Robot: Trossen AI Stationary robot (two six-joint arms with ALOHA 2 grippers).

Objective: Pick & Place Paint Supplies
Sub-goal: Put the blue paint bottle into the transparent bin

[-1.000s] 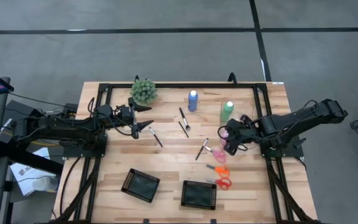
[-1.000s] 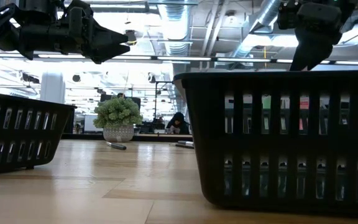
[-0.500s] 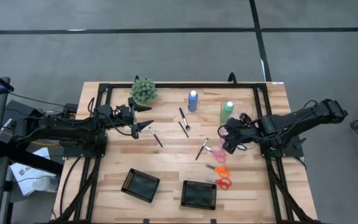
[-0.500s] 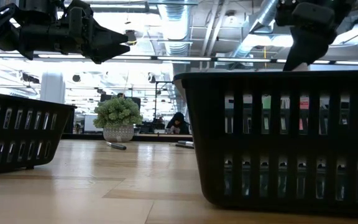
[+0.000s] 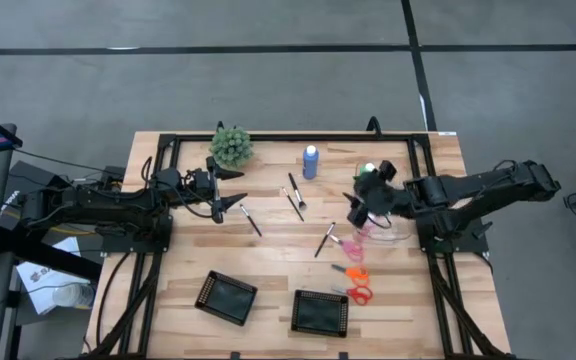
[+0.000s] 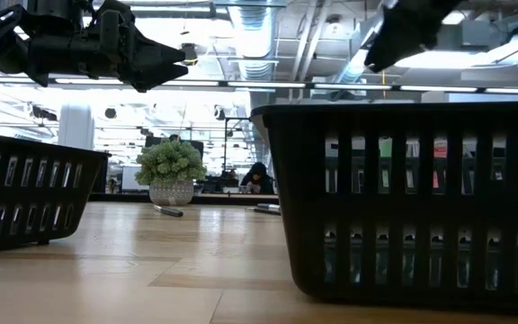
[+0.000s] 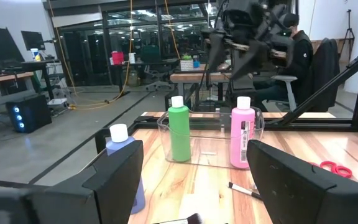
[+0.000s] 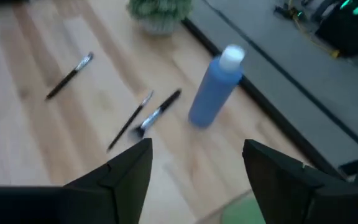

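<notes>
Since the earlier frame, the right claw (image 5: 361,196) has been shifted away from the pink bottle (image 5: 359,238) toward the far side of the desk (image 5: 268,262), and is now positioned above the green bottle (image 5: 368,170), which is largely covered by it in the high view. Its fingers are spread wide, and nothing is held between them (confirmed in the right wrist view, where the gap shows only the desk).

The left claw (image 5: 236,190) has not been moved; it is held above the desk near the plant ball (image 5: 230,145), partly open and empty.

The blue bottle (image 5: 311,161) is standing upright near the far edge. In the left wrist view, the green bottle (image 7: 179,132) and pink bottle (image 7: 242,132) are seen upright in a clear container (image 7: 211,143).

Four brushes are lying on the desk: one (image 5: 251,219) just beside the left claw, two (image 5: 294,196) near the centre, and one (image 5: 325,239) close to the pink bottle.

Scissors with orange handles (image 5: 351,271) and red handles (image 5: 357,293) are lying beside the right-hand black basket (image 5: 320,312). A second black basket (image 5: 226,298) is placed to its left.
</notes>
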